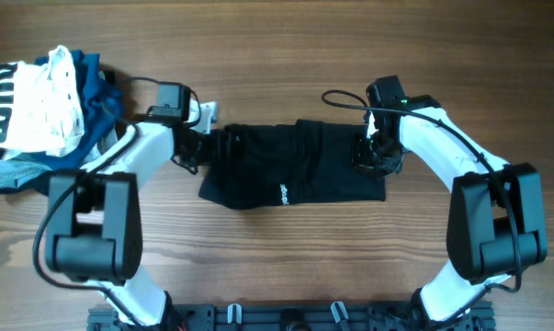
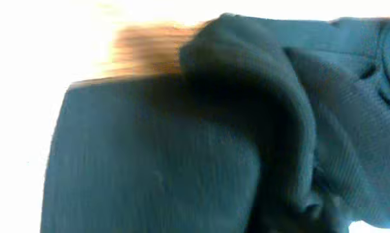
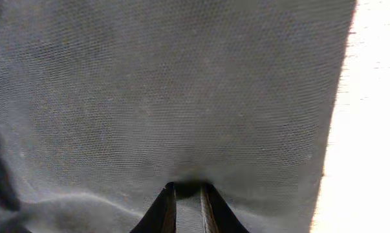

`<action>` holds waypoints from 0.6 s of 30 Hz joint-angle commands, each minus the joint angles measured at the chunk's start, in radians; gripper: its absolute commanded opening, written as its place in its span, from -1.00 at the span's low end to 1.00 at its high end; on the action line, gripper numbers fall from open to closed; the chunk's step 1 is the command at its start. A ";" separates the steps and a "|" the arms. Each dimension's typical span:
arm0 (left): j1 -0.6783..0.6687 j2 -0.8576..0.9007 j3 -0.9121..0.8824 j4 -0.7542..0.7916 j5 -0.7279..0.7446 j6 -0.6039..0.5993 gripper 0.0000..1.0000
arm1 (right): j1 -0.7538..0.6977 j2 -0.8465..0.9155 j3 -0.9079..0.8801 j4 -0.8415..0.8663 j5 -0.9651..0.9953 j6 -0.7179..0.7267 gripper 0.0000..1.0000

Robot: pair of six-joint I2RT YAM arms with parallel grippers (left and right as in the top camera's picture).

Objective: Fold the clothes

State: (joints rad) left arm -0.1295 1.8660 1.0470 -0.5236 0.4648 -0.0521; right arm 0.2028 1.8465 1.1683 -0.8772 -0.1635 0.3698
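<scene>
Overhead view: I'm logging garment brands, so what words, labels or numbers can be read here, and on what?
white label on the black shirt: print too small to read.
black stripes on the white garment: a pattern, with no legible letters.
Both wrist views: only fabric and table, no text.

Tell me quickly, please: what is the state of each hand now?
Left hand: cannot be told, its fingers are not visible.
Right hand: closed on the black shirt.

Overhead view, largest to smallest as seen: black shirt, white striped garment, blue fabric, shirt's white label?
1. black shirt
2. white striped garment
3. blue fabric, partly hidden under the white one, so unsure
4. white label
</scene>
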 commanded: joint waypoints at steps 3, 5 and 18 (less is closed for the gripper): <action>-0.053 0.087 -0.051 -0.030 -0.014 0.021 -0.56 | 0.001 0.013 -0.002 0.005 -0.017 -0.003 -0.72; -0.042 0.086 -0.050 -0.064 -0.050 0.021 -0.38 | 0.001 0.013 -0.002 0.003 -0.017 -0.003 -0.72; 0.176 0.107 -0.071 -0.084 0.306 0.220 0.67 | 0.001 0.013 -0.002 0.010 -0.017 -0.003 -0.73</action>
State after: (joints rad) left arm 0.0654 1.9099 1.0245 -0.6167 0.8139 0.0517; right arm 0.2028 1.8465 1.1683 -0.8730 -0.1638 0.3698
